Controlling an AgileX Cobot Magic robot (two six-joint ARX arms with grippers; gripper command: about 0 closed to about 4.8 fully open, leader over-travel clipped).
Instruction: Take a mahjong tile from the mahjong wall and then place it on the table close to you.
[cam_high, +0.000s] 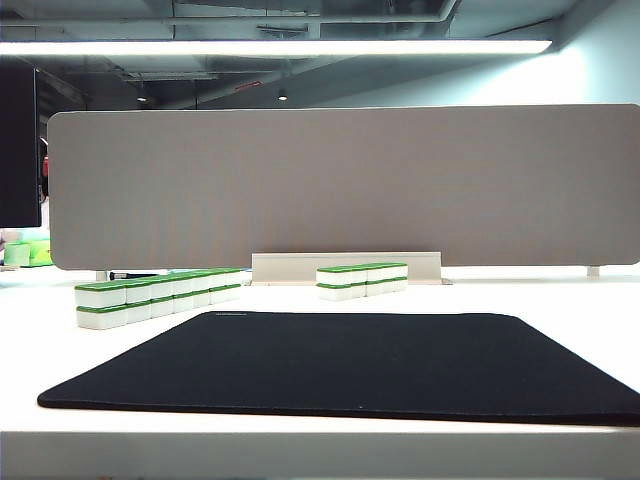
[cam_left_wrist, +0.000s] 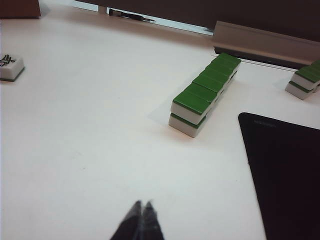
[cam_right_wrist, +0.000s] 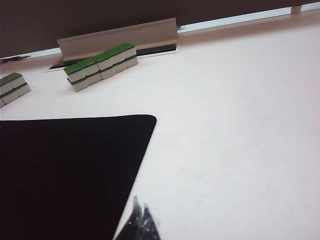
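Both tools, left (cam_left_wrist: 141, 206) and right (cam_right_wrist: 140, 210), sit pressed together over the white worktop (cam_left_wrist: 100, 140). The green-topped white mahjong wall (cam_left_wrist: 204, 93) looks hard, light and slick; an end tile's flat sides suit pinching.

The white table (cam_high: 560, 300) is carrying a black mat (cam_high: 350, 365) that is lying near its front edge. The mahjong wall (cam_high: 160, 295) is standing behind the mat's far left corner, and a shorter row of tiles (cam_high: 362, 279) is standing toward the back edge. A single tile (cam_left_wrist: 11, 67) is lying apart, face up.
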